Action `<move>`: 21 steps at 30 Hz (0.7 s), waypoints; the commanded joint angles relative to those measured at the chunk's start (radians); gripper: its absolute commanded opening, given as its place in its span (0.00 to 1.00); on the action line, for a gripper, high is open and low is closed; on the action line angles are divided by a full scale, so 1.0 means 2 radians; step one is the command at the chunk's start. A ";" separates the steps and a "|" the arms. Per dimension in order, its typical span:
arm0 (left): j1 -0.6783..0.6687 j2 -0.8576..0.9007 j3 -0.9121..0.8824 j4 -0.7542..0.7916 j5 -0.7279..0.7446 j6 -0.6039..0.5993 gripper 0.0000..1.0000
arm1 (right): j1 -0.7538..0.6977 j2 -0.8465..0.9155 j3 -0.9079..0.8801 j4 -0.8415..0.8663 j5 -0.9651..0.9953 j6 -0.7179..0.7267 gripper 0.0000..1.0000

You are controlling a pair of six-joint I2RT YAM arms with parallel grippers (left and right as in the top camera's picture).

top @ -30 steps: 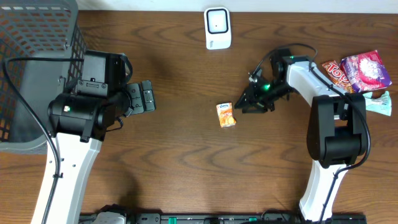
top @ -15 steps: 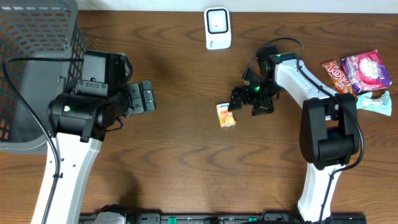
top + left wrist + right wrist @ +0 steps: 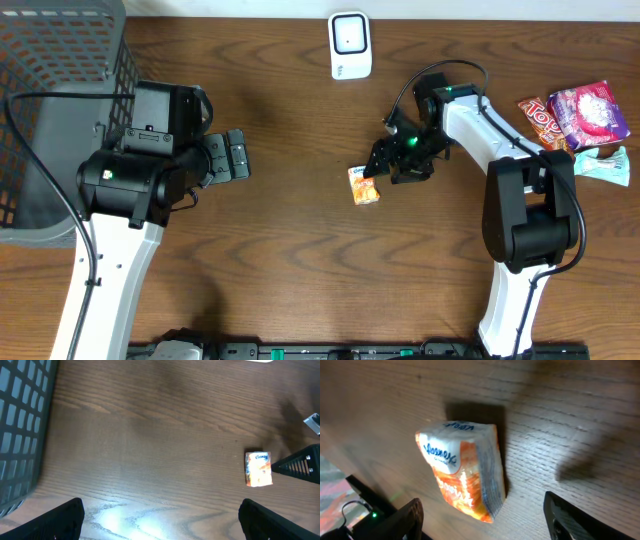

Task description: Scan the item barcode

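Orange-white tissue pack [image 3: 364,185] lies flat on wood table [image 3: 300,250], mid-scene, nearer than white scanner [image 3: 350,45]. R gripper [image 3: 385,172] just right of pack, jaws open, pack just ahead of them, not gripped. L gripper [image 3: 238,157] well left, jaws wide open, nothing btwn. Grey basket [image 3: 60,90] far left; snack packs [image 3: 580,115] at right edge.

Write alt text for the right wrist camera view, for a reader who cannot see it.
A small orange-and-white Kleenex tissue pack lies on a dark wooden table, seen close up. The right gripper is open, its dark fingers at the frame's bottom corners, either side of the pack, not touching it.
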 commanded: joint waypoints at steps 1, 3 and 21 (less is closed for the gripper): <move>0.001 0.001 -0.001 -0.001 -0.006 0.003 0.98 | 0.002 -0.008 0.005 0.002 -0.019 -0.016 0.70; 0.001 0.001 -0.001 -0.001 -0.006 0.003 0.98 | 0.007 -0.008 0.002 0.007 -0.019 -0.016 0.68; 0.001 0.001 -0.001 -0.001 -0.006 0.003 0.98 | 0.039 -0.008 -0.086 0.100 -0.024 0.036 0.21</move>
